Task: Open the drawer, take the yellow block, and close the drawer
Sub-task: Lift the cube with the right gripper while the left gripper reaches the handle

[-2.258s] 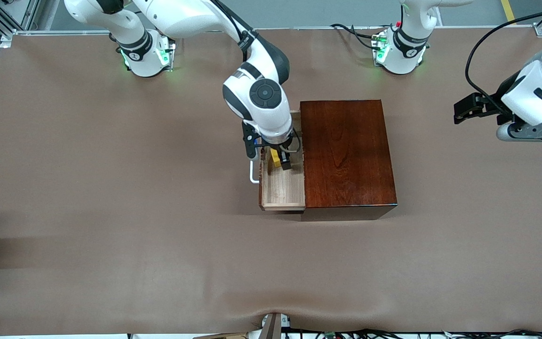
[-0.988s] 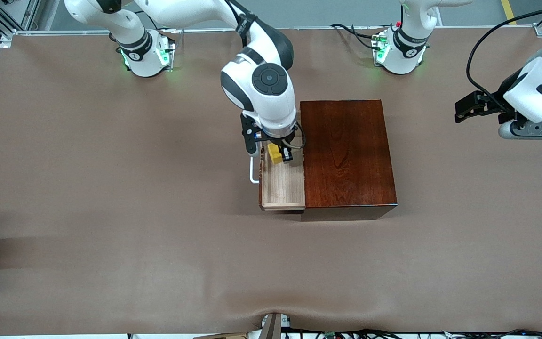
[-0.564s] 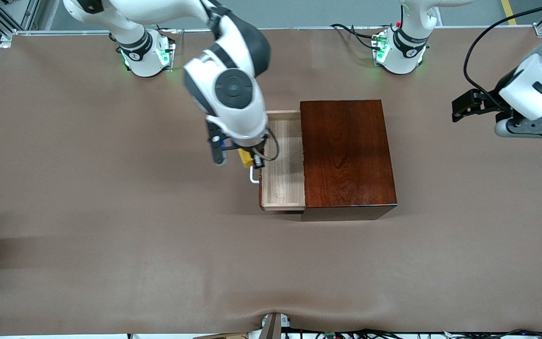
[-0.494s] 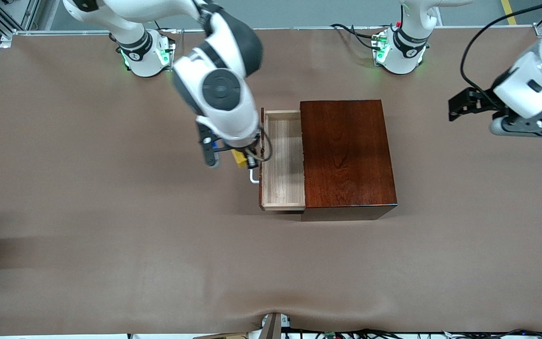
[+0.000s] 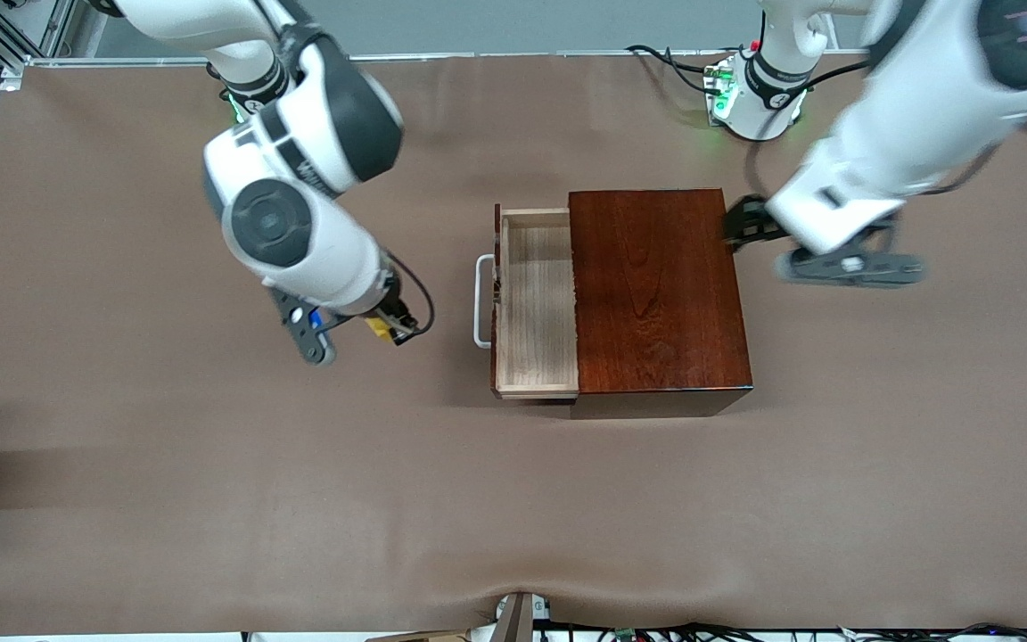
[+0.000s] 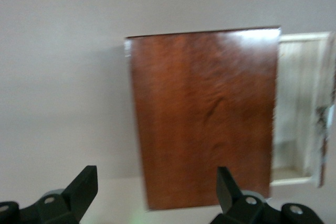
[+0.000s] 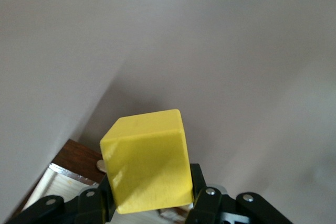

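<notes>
The drawer point(image 5: 536, 303) stands pulled out of the dark reddish-brown box point(image 5: 656, 294), its white handle point(image 5: 480, 301) toward the right arm's end, and its tray shows nothing inside. My right gripper point(image 5: 382, 328) is shut on the yellow block point(image 5: 378, 327) and holds it above bare table beside the handle. In the right wrist view the block point(image 7: 147, 161) fills the gap between the fingers point(image 7: 202, 198). My left gripper point(image 5: 743, 228) is open and empty over the box's edge at the left arm's end. The left wrist view shows the box point(image 6: 205, 114) and the drawer point(image 6: 299, 108).
The brown table point(image 5: 210, 499) spreads all round the box. Cables point(image 5: 674, 55) lie by the left arm's base, at the edge farthest from the front camera.
My right gripper lifted the yellow block out of the drawer and carried it toward the right arm's end. My left arm swung in from the table's end to the box.
</notes>
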Motion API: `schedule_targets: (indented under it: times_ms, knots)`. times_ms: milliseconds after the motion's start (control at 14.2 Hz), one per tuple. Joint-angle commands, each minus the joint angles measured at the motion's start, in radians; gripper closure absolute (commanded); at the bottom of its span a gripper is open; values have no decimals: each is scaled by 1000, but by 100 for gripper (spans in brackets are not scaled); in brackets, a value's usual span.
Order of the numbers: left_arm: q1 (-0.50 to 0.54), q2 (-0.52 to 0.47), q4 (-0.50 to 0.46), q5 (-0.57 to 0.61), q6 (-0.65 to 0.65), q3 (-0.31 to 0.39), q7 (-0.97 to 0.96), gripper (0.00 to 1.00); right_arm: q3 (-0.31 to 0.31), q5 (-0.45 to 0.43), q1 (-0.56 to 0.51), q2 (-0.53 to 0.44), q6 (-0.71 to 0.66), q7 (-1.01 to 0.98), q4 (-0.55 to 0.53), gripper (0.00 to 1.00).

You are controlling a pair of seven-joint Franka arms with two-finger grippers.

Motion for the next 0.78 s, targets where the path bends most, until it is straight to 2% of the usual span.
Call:
schedule_targets:
  times_ms: [0,212,423,564,706]
  knots:
    - [-109,80,54,-3,48,3,-150,0,11,65,-104,-22,-93,-442,-44,100]
    - [-229,169,119,3,63,12,-312,0,11,65,-181,-37,-136,-519,-68,100]
    - [-347,236,125,51,166,21,-516,0,7,52,-247,-85,-129,-667,-152,100]
    - [-413,285,134,60,248,36,-641,0,7,12,-270,-152,-75,-737,-258,100]
    - [-523,339,169,60,310,119,-739,0,7,4,-305,-232,29,-846,-416,100]
